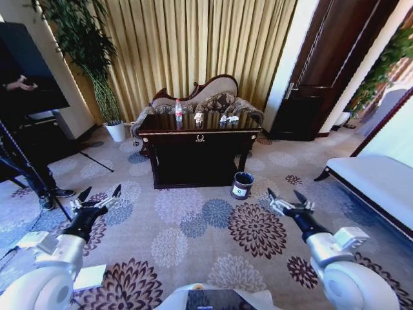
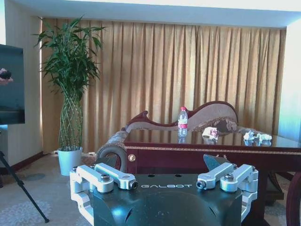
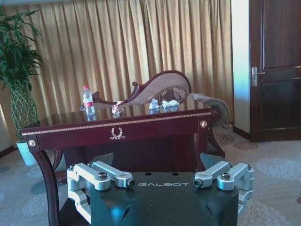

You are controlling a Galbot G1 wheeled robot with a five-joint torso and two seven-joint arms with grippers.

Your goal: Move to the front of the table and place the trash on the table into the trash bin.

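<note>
From the head camera, the dark glossy wooden table (image 1: 199, 139) carries a clear red-capped plastic bottle (image 1: 179, 110) and crumpled whitish paper pieces (image 1: 227, 119); the small dark round bin (image 1: 242, 185) stands on the carpet beside it, both grippers (image 1: 99, 199) (image 1: 289, 199) spread open. The left wrist camera shows the bottle (image 2: 182, 122) upright on the tabletop. The right wrist camera shows the papers (image 3: 162, 103) near it.

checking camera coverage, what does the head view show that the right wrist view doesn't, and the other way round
Head view alone: the small round dark trash bin on the carpet right of the table, and the open left gripper.

Right wrist view: the gold wreath ornament closer up than in the head view.

Both: the dark glossy wooden table, the clear red-capped plastic bottle, crumpled whitish paper pieces, and the open right gripper.
</note>
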